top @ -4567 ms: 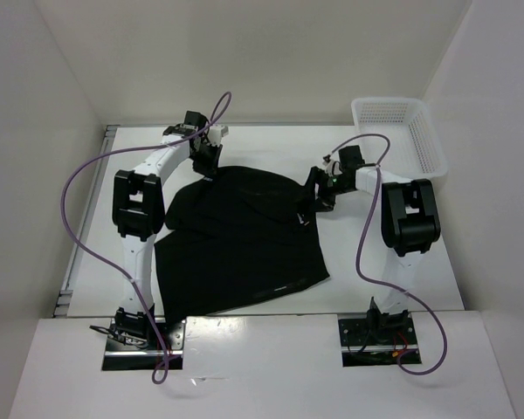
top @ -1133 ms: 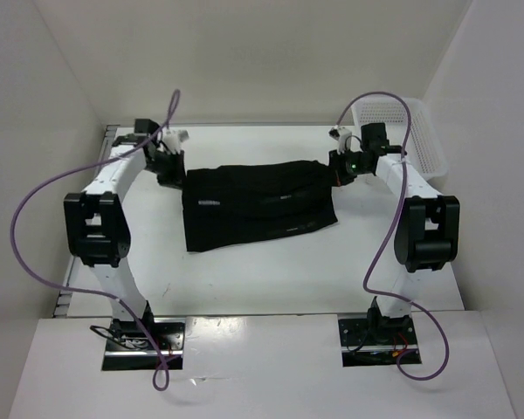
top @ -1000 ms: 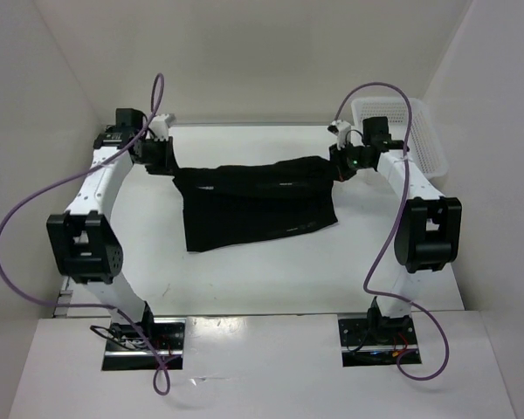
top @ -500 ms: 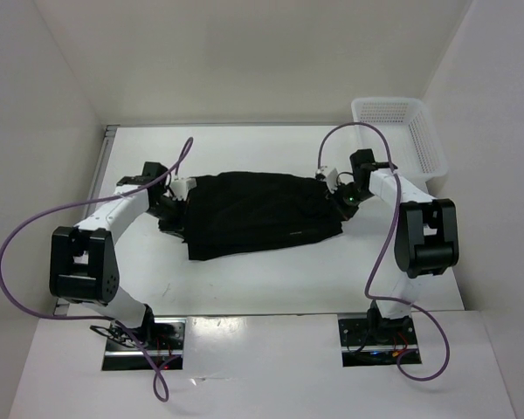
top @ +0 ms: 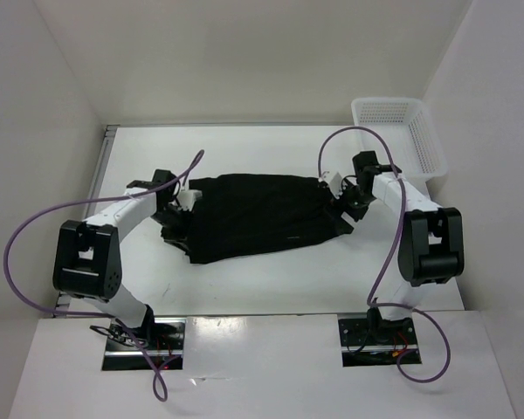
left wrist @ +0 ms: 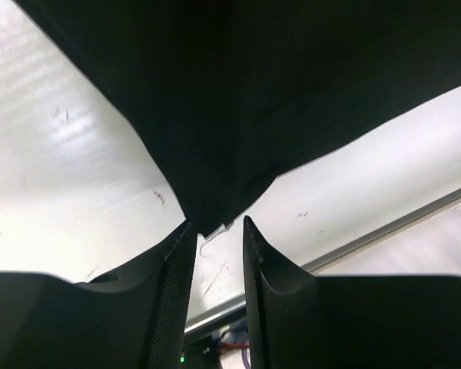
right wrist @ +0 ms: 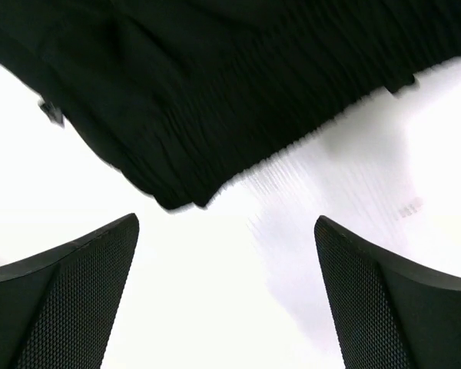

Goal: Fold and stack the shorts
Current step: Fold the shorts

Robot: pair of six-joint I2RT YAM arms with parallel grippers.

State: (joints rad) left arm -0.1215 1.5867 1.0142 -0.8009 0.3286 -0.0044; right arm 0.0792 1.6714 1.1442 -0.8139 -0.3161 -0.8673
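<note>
Top external: left gripper (top: 182, 202) sits low at the left edge of the shorts (top: 253, 214). In the left wrist view its jaws are a little apart, with the cloth corner (left wrist: 215, 207) lying at the tips and not visibly pinched; looks like a release after laying the fold down. The shorts lie mid-table (top: 271, 288) as a folded black band, wider than it is deep, and each arm is at one end because the cloth is far wider than a claw. Right gripper (top: 339, 194) is at the right edge, jaws wide apart with nothing between them (right wrist: 224, 223) and the ribbed hem just ahead. The basket (top: 393, 103) at far right is untouched. A second ago the left claw still held the shorts and the right was already opening, both nearer the back; now the shorts are flat and let go.
</note>
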